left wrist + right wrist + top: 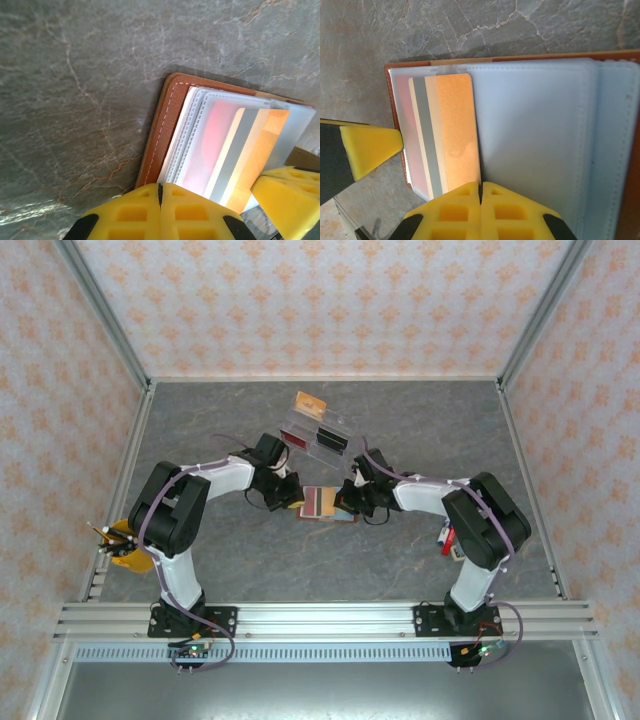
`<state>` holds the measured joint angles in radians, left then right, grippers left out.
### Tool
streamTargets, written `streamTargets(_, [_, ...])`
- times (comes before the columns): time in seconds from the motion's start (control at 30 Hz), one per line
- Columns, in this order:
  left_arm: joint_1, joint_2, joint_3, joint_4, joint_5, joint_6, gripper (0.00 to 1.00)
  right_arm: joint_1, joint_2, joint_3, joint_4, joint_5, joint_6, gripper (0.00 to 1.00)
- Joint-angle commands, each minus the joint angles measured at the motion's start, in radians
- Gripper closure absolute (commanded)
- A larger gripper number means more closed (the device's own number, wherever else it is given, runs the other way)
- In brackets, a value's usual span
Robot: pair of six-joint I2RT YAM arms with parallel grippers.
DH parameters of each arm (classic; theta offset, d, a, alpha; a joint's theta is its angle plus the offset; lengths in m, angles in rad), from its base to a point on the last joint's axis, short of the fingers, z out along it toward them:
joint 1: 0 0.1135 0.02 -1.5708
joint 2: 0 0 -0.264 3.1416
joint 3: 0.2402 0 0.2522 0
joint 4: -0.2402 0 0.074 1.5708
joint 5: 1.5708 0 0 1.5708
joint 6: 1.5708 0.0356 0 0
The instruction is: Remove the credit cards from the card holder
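The small brown leather card holder (pixel 325 504), edged with white stitching, lies opened flat at the middle of the grey marbled counter (pixel 250 570), between the two arms. Opened out, its long axis runs left to right and its fold runs near to far. The left page glows red through stacked frosted plastic sleeves. The right page is a plain pale blue-grey.

On the left page sits a tan-orange credit card (pixel 456 130) with a grey stripe and a cream band down its left side. Its long axis runs near to far, across the holder's own, and its far end reaches close to the holder's far edge.

The right pincer (pixel 481 186) has its yellow fingers pressed together right at this card's near edge. Whether the card is nipped between them cannot be told. The left pincer (pixel 160 187) also has its fingers together, at the near left corner of the holder against the brown cover and the sleeves. Whether it has hold of anything cannot be told either. The two pincers stand just beside each other.

Farther back on the counter stands a clear plastic tray (pixel 312 423) with a red card (pixel 296 437) and a black card (pixel 330 437) in it. Just beyond it lies a second tan-orange card (pixel 310 403).
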<state>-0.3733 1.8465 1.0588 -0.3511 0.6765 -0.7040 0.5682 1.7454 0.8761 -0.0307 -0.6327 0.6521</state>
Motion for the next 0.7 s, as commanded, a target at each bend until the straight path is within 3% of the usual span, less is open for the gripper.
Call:
streamTargets(0.0, [-0.018, -0.029, 0.035, -0.005, 0.014, 0.025, 0.94, -0.005, 0.009, -0.002, -0.007, -0.007, -0.016, 1.0])
streamTargets(0.67, [-0.06, 0.057, 0.095, -0.043, -0.028, 0.032, 0.97, -0.014, 0.028, -0.008, 0.026, -0.022, 0.002, 1.0])
